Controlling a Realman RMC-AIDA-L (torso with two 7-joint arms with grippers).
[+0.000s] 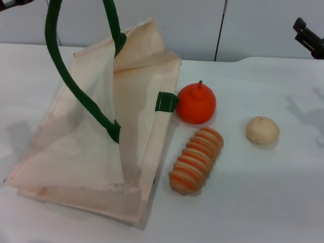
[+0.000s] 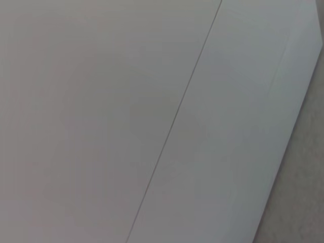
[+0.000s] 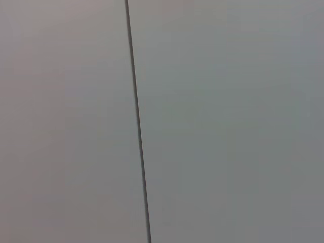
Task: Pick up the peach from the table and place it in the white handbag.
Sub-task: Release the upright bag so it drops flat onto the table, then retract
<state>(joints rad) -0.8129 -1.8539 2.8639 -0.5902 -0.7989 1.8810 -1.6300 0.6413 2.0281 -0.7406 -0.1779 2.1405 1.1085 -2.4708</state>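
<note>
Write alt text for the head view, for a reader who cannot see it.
A cream bag with green handles, one lifted out of frame, lies on a white table. To its right lie an orange fruit, a striped roll and a beige ball; no peach shows.

- Only small bits of the robot show, both in the head view.
- The right gripper (image 1: 309, 36) is black. It looks like slim, knobby fingers with rounded tips, poking in from the edge.
- The left gripper (image 1: 12, 3) is just a thin dark sliver in the top corner.
</note>
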